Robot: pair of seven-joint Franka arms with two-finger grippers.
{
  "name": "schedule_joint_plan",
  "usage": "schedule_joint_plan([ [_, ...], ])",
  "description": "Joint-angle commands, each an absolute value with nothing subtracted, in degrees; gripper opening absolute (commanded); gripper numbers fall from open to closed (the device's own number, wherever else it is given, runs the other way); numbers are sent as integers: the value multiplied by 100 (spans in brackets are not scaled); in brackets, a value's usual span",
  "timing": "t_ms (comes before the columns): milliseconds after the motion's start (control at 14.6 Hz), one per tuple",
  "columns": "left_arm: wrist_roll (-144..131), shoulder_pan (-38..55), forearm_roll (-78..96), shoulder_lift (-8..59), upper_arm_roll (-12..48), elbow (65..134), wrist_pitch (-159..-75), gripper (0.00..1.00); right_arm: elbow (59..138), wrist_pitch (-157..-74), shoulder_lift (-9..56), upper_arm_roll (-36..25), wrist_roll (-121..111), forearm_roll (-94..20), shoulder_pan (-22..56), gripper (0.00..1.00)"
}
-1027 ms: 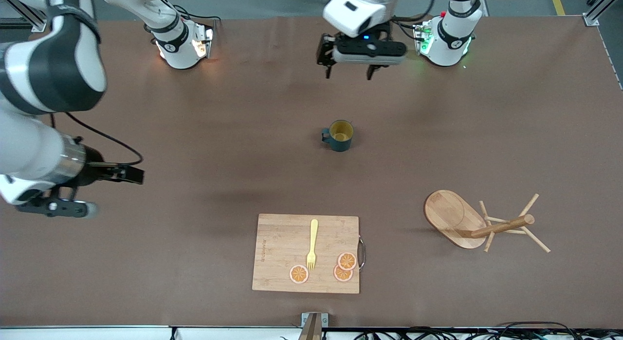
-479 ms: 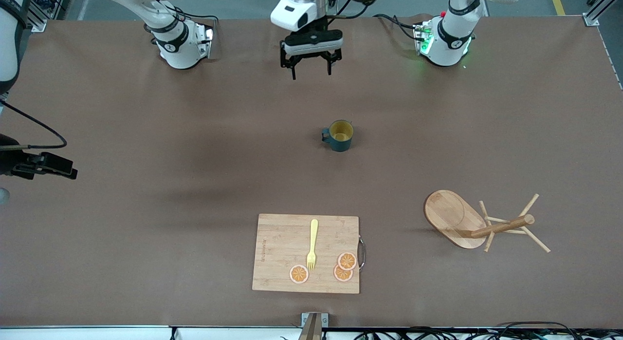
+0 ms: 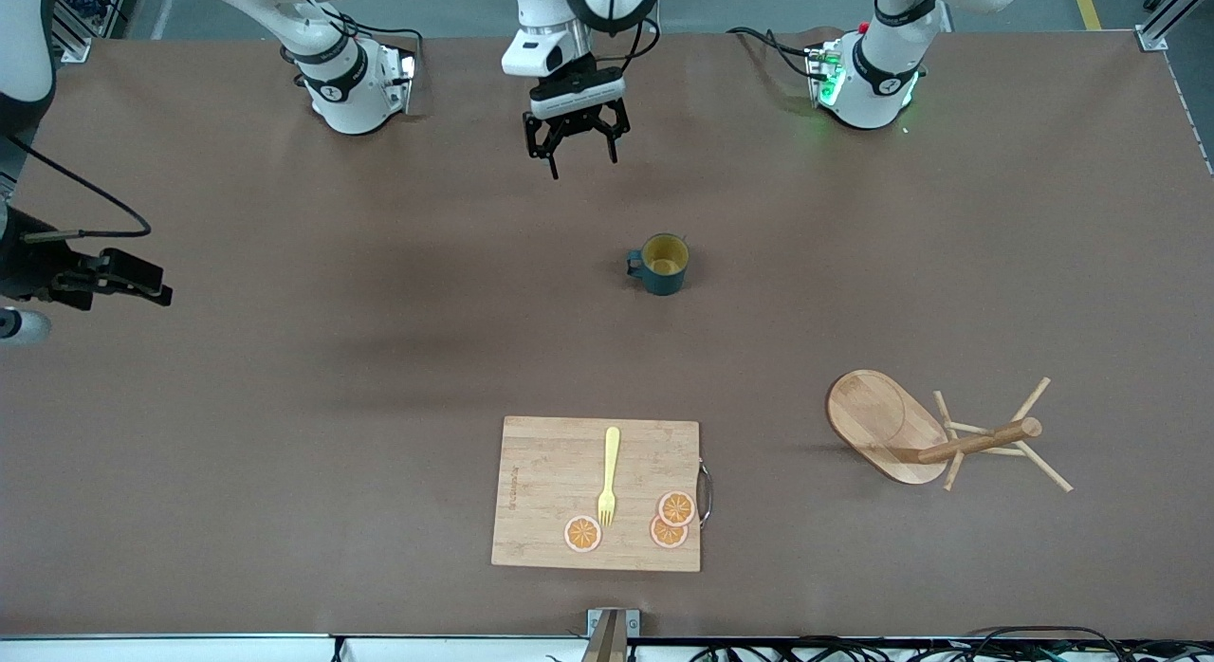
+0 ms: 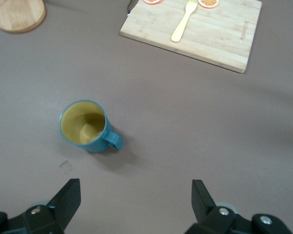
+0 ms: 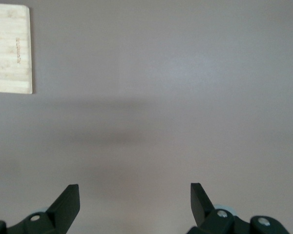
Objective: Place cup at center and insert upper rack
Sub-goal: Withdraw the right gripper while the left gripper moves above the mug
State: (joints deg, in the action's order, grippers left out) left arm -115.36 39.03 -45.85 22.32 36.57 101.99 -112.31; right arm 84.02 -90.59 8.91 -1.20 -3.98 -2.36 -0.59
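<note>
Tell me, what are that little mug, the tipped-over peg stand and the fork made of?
The cup looks like glazed ceramic, perhaps enamel: smooth teal outside, yellow inside. The upper rack, lying on its side, is pale unpainted wood with visible grain on its oval base. The fork on the cutting board is uniform matt yellow, probably plastic.

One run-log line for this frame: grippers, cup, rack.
left gripper: open, over bare table | right gripper: open, empty | dark teal mug with yellow interior: upright, untouched | light wooden mug tree: toppled
</note>
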Motion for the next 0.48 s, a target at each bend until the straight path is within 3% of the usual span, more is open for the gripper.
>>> schedule_joint_plan([
  [0, -12487, 4113, -5209, 2557, 3639, 10326, -11189, 100, 9253, -9360, 265, -70, -448, -141, -114, 100],
  [411, -13621, 4377, -7011, 3075, 3630, 11100, -11005, 100, 9351, -9352, 79, -96, -422, -141, -140, 100],
])
